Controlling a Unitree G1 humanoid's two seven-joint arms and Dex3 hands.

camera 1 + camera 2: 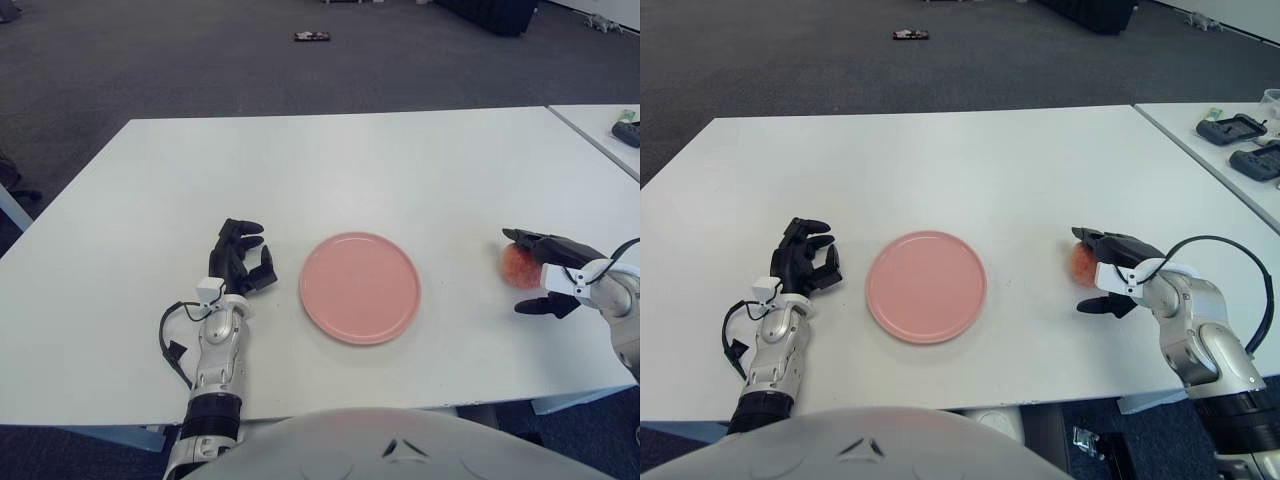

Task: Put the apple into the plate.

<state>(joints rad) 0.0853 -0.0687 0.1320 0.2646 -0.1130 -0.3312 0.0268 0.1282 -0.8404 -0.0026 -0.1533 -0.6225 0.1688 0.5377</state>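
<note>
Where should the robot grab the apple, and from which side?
Around its round middle, from the right, I think. The apple sits on the table right of the plate, and the right hand already has fingers spread around it there. The left hand shows left of the plate.

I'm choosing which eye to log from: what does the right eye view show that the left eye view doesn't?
Only the right eye view shows the right forearm down to the elbow and two dark devices on the neighbouring table. Only the left eye view shows a dark object at the top left corner. Both show the pink plate, the apple beside the right hand, whose fingers bracket it, and the left hand left of the plate.
</note>
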